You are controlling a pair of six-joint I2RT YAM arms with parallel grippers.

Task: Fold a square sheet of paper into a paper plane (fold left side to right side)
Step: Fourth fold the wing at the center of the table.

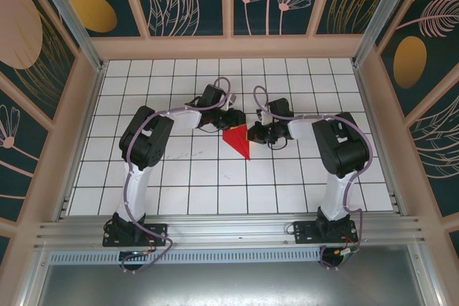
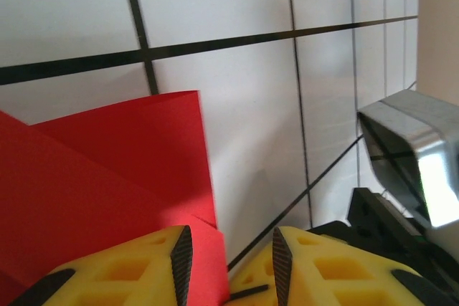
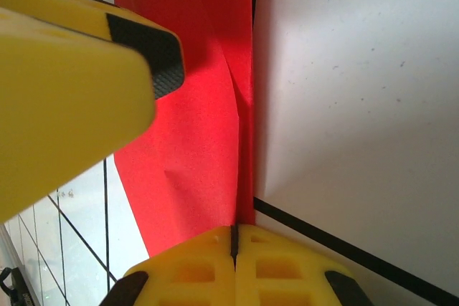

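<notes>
- The thin, bright red square sheet of paper (image 1: 239, 140), folded into a pointed wedge with its tip toward the near edge, lies around the middle of the white, black-gridded tabletop (image 1: 179, 177), between the two pincers
- Risk: the right pincer (image 3: 234, 240) is closed tight, and the paper's edge runs straight into the seam of its yellow fingers, so it appears to pinch that edge. If it pulls while the other pincer presses down, the thin sheet could tear or the crease could go crooked
- Risk: the left pincer (image 2: 229, 252) stands partly open, with one yellow finger (image 2: 129, 266) over the paper's corner and bare tabletop showing in the gap. It grips nothing that I can see, so closing from here may only graze the edge and skid the sheet
- Pose: both arms reach in from the near edge with elbows bent outward and forearms turned inward, so the wrists nearly meet at the paper, the left from its far-left side and the right from its right
</notes>
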